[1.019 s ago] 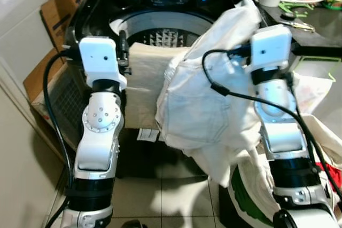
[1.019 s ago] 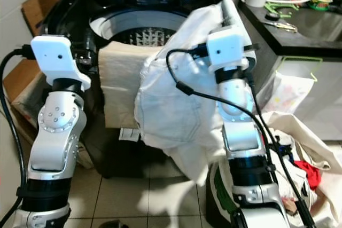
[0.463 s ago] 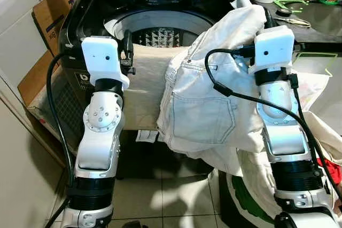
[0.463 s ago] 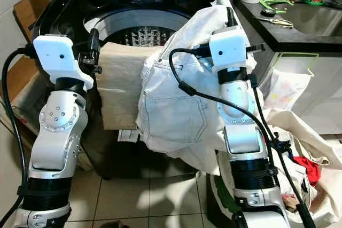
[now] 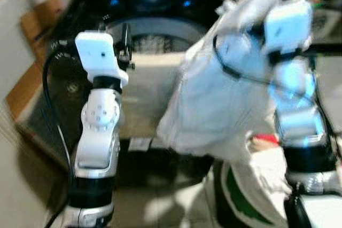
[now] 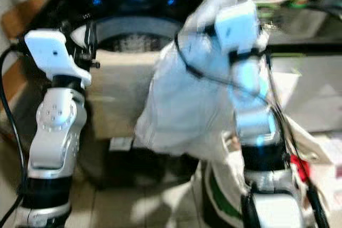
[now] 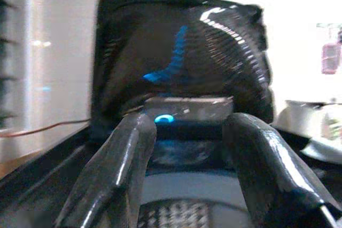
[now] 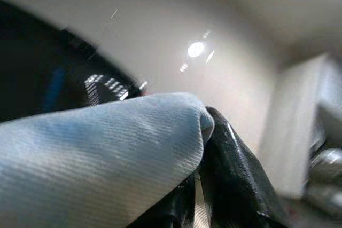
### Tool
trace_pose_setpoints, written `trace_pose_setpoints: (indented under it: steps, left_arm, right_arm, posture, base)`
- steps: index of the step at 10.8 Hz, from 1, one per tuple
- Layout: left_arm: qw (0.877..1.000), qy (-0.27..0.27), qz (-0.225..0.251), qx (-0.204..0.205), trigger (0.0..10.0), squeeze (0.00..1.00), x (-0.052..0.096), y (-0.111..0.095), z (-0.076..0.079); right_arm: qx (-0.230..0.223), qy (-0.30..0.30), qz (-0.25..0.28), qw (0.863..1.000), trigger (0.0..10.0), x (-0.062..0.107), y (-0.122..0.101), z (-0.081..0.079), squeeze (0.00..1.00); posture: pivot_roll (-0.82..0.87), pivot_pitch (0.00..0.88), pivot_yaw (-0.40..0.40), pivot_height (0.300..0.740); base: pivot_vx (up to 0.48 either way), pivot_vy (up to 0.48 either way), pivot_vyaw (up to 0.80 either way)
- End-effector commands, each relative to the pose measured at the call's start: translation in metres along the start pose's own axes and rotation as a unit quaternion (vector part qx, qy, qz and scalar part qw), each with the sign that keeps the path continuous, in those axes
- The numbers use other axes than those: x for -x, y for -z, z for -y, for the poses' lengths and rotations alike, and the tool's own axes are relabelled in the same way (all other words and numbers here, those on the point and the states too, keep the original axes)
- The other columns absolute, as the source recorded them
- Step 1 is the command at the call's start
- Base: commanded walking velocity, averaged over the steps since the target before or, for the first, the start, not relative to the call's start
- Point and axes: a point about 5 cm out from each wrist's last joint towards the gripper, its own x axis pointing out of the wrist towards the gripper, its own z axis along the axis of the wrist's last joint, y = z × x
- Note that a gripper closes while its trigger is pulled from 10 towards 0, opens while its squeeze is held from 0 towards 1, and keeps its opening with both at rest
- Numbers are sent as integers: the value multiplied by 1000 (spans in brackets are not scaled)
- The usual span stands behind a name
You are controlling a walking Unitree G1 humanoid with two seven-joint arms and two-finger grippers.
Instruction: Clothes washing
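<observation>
A black top-loading washing machine (image 5: 160,24) stands before me with its lid up and its drum (image 5: 152,41) open. A beige cloth (image 5: 141,92) hangs over its front rim. My right gripper (image 8: 200,132) is shut on a pair of white jeans (image 5: 214,105), held high at the drum's right side, so the jeans hang down in front of the machine beside the right arm. My left gripper (image 7: 187,126) is open and holds nothing, level with the rim's left side and pointing at the raised lid (image 7: 181,62). Both eye views are blurred.
A white and green laundry bag (image 5: 240,196) with more clothes, one of them red (image 5: 266,139), sits on the floor at the lower right. A cardboard box (image 5: 35,22) stands left of the machine. A dark counter (image 5: 328,20) runs along the right.
My right arm has lifted the white jeans higher, above the drum's right edge. The camera has moved and the picture is now blurred. The left arm stays about where it was.
</observation>
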Motion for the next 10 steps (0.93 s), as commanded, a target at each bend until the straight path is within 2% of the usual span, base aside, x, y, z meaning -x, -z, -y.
trace_pose_setpoints:
  steps: [1, 2, 3, 5, 8, 10]
  left_arm:
    - [1000, -1, 15, 10, 10000, 0, -3, -7, 2]
    - [1000, -1, 14, 11, 10000, 0, -4, -7, 2]
    - [1000, 1, 12, 6, 10000, 0, -4, -6, 3]
    - [1000, 0, 12, 4, 10000, 0, -5, -5, 4]
    - [999, -23, 11, 19, 10000, 0, -5, -6, 0]
    - [999, -40, 10, 26, 10000, 0, -6, -8, -2]
  right_arm:
    - [12, 29, 53, 998, 0, -21, -18, 21, 0]
    - [12, 27, 57, 998, 0, -24, -19, 22, 0]
    - [13, 17, 72, 997, 0, -35, -24, 25, 0]
    - [17, 9, 86, 996, 0, -48, -27, 28, 0]
    - [19, -6, 92, 996, 0, -58, -27, 29, 0]
    - [23, -11, 109, 994, 0, -67, -31, 31, 0]
  posture:
    - [45, 0, -8, 740]
    - [45, 0, -8, 740]
    - [43, 0, -12, 740]
    - [43, 0, -17, 740]
    - [51, 0, -24, 740]
    - [53, 0, -30, 740]
  base:
    - [472, 0, 0]
    - [472, 0, 0]
    - [465, 0, 0]
    - [472, 0, 0]
    - [466, 0, 0]
    - [157, 405, 0]
